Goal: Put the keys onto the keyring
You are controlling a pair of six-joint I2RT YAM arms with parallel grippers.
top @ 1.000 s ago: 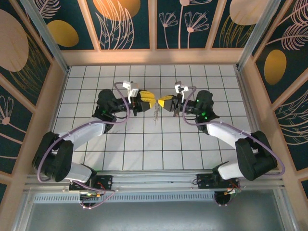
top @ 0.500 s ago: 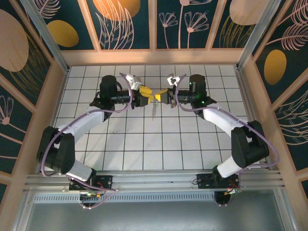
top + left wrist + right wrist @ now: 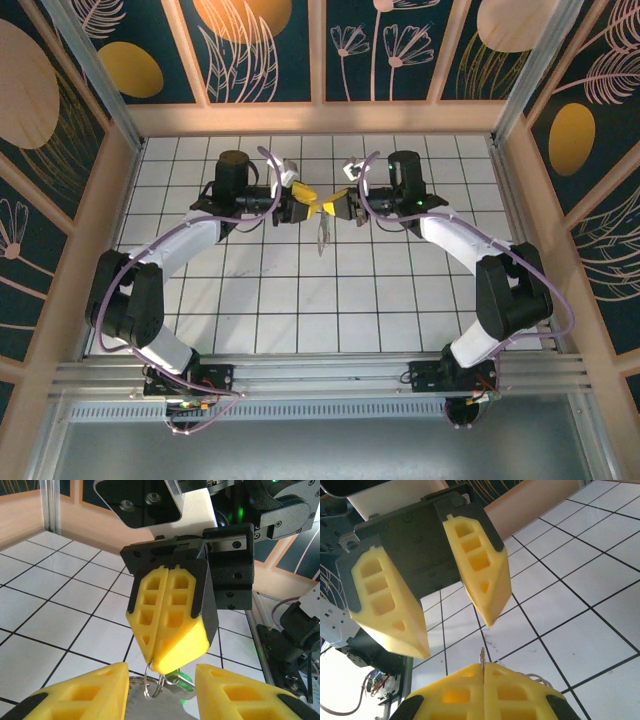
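My right gripper [image 3: 482,666] is shut on the keyring [image 3: 148,680], a small silvery wire ring whose edge sticks up between its yellow pads. Below that ring hang the keys [image 3: 322,237]: a green-headed one [image 3: 184,682] and a flat grey blade [image 3: 150,706]. My left gripper [image 3: 455,637] faces the right one tip to tip over the middle of the tiled table [image 3: 300,300]. It is open, its fingers [image 3: 85,692] spread either side of the right gripper's tip and the dangling keys. Nothing is gripped between them.
Wooden side walls [image 3: 110,200] and a back wall fence in the white tiled floor. Both arms arch in from the near corners, their elbows [image 3: 235,170] raised toward the back. Tiles in front of the grippers lie bare.
Both grippers have moved a little lower over the table, still tip to tip. The left jaws have spread wider. The keys still hang from the right gripper.
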